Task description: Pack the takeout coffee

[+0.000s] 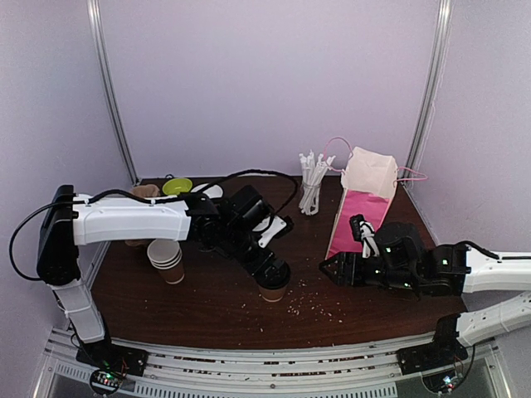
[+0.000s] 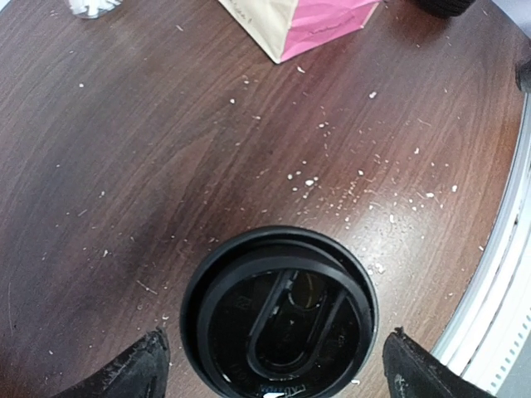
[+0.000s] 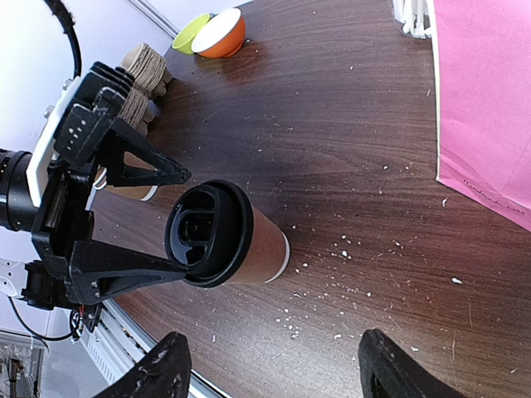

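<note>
The takeout coffee, a brown paper cup with a black lid, stands upright on the dark wooden table, near its front edge. My left gripper hangs right over it, open. Its fingers straddle the lid, with a gap showing on each side. In the right wrist view the cup stands between those two black fingers. My right gripper hovers low to the right of the cup, open with nothing between its fingertips. The pink and beige paper bag stands upright behind it.
A stack of lidless brown cups stands left of the coffee. A holder of white stirrers stands beside the bag. Green and orange bowls sit at the back left. Crumbs dot the table. A metal rail runs along the front edge.
</note>
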`<state>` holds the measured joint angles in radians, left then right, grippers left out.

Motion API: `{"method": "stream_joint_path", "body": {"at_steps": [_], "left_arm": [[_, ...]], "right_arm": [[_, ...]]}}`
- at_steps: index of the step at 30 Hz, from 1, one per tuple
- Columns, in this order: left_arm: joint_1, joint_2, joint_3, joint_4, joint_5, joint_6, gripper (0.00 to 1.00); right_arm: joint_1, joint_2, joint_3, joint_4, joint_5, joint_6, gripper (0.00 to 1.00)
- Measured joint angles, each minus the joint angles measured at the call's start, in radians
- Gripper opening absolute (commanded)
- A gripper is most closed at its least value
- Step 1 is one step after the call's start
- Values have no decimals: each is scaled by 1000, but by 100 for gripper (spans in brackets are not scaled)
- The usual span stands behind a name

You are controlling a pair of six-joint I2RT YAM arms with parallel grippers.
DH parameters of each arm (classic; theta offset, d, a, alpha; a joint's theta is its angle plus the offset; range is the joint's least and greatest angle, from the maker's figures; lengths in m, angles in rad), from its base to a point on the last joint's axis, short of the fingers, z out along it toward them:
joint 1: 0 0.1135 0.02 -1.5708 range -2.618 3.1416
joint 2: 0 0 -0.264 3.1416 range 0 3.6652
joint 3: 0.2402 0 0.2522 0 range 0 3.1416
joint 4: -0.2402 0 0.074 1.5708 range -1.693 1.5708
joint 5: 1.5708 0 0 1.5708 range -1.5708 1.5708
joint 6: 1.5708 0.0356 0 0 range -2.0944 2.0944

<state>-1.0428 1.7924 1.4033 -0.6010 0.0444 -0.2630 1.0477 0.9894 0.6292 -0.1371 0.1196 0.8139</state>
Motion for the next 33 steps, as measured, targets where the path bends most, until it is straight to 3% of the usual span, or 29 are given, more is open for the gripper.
{"method": "stream_joint_path", "body": {"at_steps": [8,15,33], "left_arm": [[-3,57,38,3,19,35,87],[-4,69,50,0,22,56,74],[-5,66,61,-20,-57,51,68]], "right_arm": [[0,0,0,5,0,1,72],[0,0,-1,4,1,1,72],[0,-2,-2,5,8,1,72]]}}
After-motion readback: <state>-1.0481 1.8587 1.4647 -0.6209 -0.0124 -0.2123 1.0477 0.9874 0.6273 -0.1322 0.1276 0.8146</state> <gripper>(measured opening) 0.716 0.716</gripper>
